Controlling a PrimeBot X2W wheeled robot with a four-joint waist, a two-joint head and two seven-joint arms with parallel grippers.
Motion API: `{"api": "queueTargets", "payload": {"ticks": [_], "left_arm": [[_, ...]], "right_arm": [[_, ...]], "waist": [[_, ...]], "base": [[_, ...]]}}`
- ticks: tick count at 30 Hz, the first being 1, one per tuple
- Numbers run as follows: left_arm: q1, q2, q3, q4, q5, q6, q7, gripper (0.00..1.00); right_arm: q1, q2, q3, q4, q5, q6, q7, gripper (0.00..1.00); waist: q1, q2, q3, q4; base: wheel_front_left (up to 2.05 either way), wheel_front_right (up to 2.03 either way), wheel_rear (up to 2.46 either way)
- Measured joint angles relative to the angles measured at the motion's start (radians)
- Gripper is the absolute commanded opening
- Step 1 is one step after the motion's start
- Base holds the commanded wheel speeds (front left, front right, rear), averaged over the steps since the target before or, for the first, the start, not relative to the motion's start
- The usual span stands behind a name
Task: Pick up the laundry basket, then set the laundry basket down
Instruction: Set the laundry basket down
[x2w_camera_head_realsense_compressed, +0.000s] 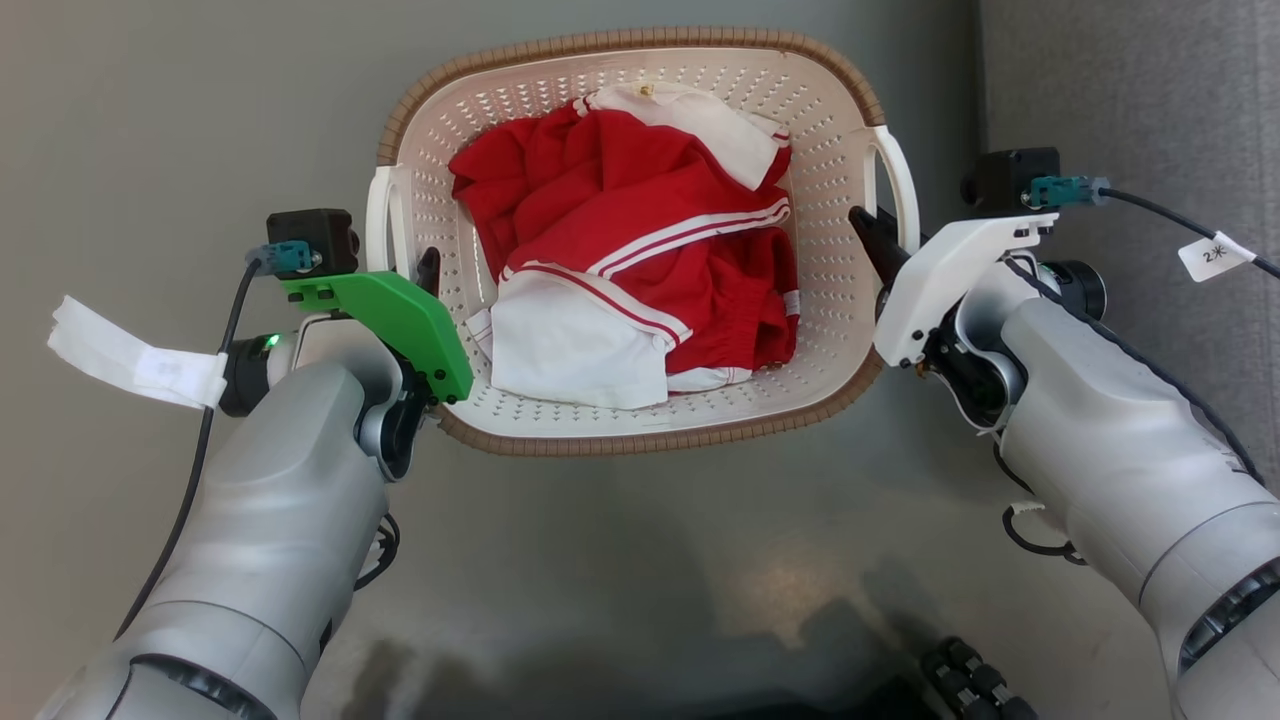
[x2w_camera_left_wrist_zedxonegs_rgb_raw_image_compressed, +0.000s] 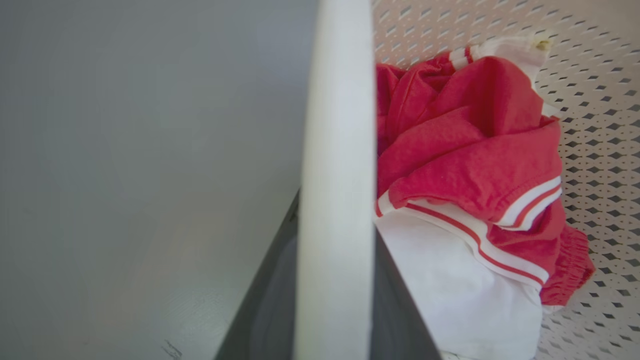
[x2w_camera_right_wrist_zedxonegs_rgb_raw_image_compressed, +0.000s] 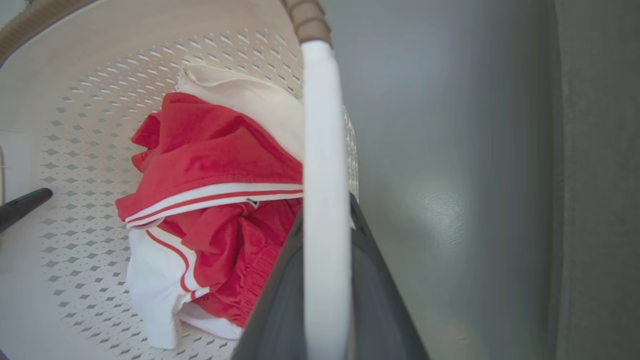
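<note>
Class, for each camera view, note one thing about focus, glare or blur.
Head view: sharp overall, with a soft patch of glare on the floor near the laundry basket. Left wrist view: the left handle, close to the lens, is blurred, the clothes crisper. Right wrist view: the right handle is blurred, with pale glare on the floor beside it.
</note>
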Motion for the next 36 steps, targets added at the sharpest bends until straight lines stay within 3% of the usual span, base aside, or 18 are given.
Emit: {"api": "queueTargets", "payload": {"ticks": [23, 36], "left_arm": [[-0.090, -0.001, -0.002, 0.028, 0.029, 0.000, -0.090, 0.00], [-0.107, 0.000, -0.005, 0.046, 0.041, 0.001, -0.109, 0.00]], "right_arm": [[-0.082, 0.007, 0.007, 0.030, 0.000, 0.001, -0.100, 0.00], [-0.101, 0.019, 0.012, 0.043, -0.002, 0.001, -0.119, 0.00]], "waist": [[-0.0001, 0.0000, 0.218, -0.002], [-0.0002, 0.0000, 0.263, -0.006]], "base": [[0.00, 0.00, 0.00], [0.00, 0.00, 0.00]]}}
